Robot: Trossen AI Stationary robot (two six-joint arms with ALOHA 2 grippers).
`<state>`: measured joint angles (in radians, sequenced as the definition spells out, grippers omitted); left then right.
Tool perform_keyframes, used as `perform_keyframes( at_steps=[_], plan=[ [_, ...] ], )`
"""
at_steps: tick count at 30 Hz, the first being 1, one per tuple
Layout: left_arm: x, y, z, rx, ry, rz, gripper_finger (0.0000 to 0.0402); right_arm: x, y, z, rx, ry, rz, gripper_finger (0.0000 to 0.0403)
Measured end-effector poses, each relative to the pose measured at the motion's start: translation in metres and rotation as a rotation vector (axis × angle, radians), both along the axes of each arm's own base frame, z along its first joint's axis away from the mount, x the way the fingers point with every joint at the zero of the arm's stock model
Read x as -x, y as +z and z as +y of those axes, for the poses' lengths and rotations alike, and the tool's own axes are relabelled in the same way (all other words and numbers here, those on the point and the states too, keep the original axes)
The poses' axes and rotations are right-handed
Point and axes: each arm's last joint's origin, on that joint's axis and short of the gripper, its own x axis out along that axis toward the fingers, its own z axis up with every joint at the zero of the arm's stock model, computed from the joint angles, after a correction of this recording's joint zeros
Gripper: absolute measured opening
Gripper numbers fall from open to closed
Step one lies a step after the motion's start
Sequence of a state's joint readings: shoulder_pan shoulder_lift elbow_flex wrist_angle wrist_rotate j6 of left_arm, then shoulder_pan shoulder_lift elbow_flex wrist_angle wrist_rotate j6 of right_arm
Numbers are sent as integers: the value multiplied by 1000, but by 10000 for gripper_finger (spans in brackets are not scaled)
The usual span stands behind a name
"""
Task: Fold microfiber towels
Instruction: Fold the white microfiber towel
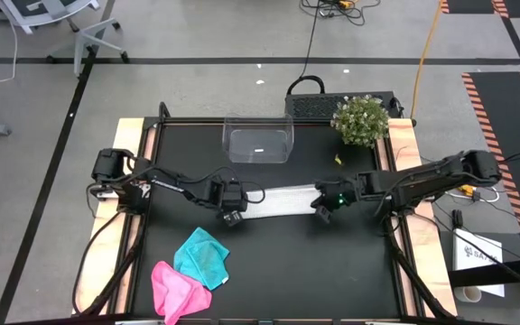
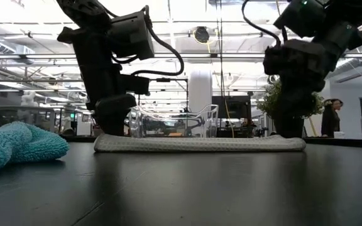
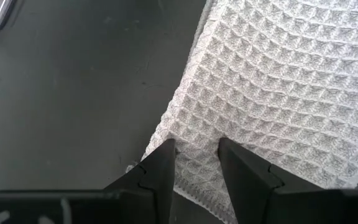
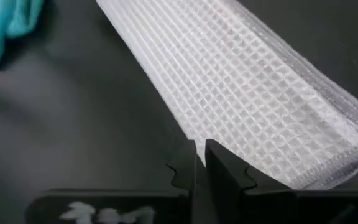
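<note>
Pale waffle towel [image 1: 283, 199] lying flat as long folded strip, just in front of clear tub [image 1: 258, 140]. Left gripper [image 1: 232, 217] down on one end, fingers [image 3: 160, 177] parted, towel corner between them. Right gripper [image 1: 322, 211] nearly shut just above opposite end. Teal towel [image 1: 203, 257] and pink towel [image 1: 175, 289] bunched together, well apart from tub, nearer front edge.
</note>
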<state>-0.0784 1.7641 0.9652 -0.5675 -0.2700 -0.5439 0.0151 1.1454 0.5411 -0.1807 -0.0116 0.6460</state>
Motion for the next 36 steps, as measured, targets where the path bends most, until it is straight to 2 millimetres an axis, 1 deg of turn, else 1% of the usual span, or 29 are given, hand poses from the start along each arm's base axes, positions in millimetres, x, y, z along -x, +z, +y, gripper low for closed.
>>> perform_keyframes(
  at_steps=[3, 9, 16, 19, 23, 29, 36],
  plan=[
    [0, 0, 0, -1, 1, -2, 134, 4, 4, 0, -24, -6, -4, 41],
    [0, 0, 0, 1, 9, -6, 134, 9, -3, -2, -52, -48, 90, 89],
    [-1, 0, 0, 1, 16, -22, 134, 17, -8, -13, -101, -177, 181, 150],
    [-2, 0, 0, -4, 16, -23, 133, 15, -10, -18, -111, -214, 184, 167],
    [-2, 0, 0, -6, 17, -23, 134, 13, -18, -21, -114, -233, 230, 179],
    [-2, 0, 0, -10, 17, -25, 134, 8, -32, -24, -109, -240, 297, 180],
    [-2, 0, 0, -14, 14, -21, 134, -3, -43, -27, -95, -227, 288, 180]
  ],
)
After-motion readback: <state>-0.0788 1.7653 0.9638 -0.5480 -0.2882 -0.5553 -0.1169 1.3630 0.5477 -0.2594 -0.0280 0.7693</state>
